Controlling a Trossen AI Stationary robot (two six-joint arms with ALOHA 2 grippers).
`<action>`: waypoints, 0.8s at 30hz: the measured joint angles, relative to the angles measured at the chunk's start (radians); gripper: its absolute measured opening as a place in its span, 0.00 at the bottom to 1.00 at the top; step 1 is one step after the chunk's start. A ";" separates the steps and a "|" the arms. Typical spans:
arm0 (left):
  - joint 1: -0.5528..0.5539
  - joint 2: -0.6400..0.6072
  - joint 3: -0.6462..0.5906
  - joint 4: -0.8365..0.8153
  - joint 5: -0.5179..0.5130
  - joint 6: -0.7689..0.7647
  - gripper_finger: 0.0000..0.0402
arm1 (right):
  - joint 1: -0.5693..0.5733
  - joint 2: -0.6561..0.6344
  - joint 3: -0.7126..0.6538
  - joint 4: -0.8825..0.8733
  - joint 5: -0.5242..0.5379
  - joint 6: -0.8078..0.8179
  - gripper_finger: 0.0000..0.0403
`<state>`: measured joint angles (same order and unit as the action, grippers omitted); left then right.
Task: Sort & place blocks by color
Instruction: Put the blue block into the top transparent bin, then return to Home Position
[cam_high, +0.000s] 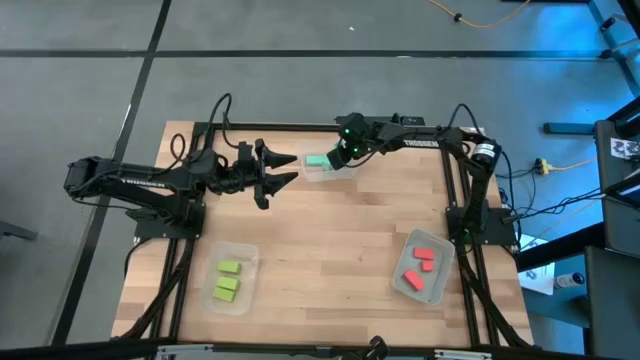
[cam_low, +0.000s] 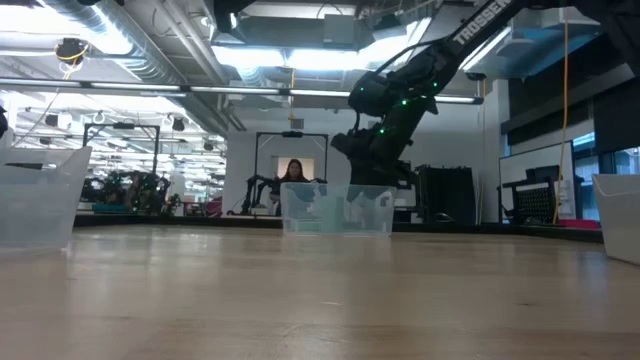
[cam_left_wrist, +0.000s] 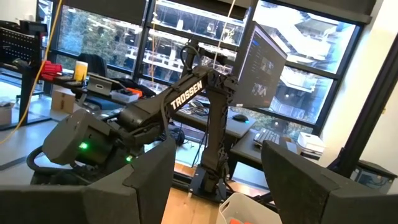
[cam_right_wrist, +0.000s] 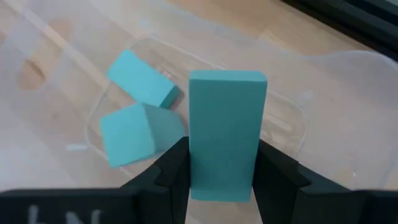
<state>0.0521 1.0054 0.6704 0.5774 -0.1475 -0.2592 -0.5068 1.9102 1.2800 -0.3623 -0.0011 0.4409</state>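
1. clamped in our right end effector (cam_right_wrist: 221, 168), one teal block (cam_right_wrist: 225, 130) hangs over the clear tub (cam_right_wrist: 283, 134) at the desk's far edge.
2. two teal blocks (cam_right_wrist: 138, 118) lie inside it.
3. our left end effector (cam_high: 283, 170) waits nearby, fingers spread, grasping nothing.

From my remote seat I see a grey floor (cam_high: 90, 90) crossed by dark seams all around the wooden table (cam_high: 330, 240). Beyond the table's far edge, ceiling strip lights (cam_low: 300, 60) glow over ducting, and a person (cam_low: 295, 172) sits at a distant workstation. Large windows (cam_left_wrist: 186, 43) rise behind a desk carrying a monitor (cam_left_wrist: 264, 74).
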 joint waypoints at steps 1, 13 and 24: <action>0.000 0.000 0.000 0.000 0.000 0.000 0.57 | 0.000 0.002 0.000 0.003 0.001 0.000 0.33; 0.000 0.000 0.000 0.000 -0.001 0.000 0.57 | 0.000 0.002 0.000 0.000 0.009 0.001 0.34; 0.000 0.000 0.000 0.000 -0.001 0.005 0.57 | 0.000 -0.019 -0.001 -0.005 0.036 0.028 0.80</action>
<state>0.0521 1.0054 0.6704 0.5774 -0.1486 -0.2547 -0.5068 1.8907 1.2793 -0.3670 0.0353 0.4688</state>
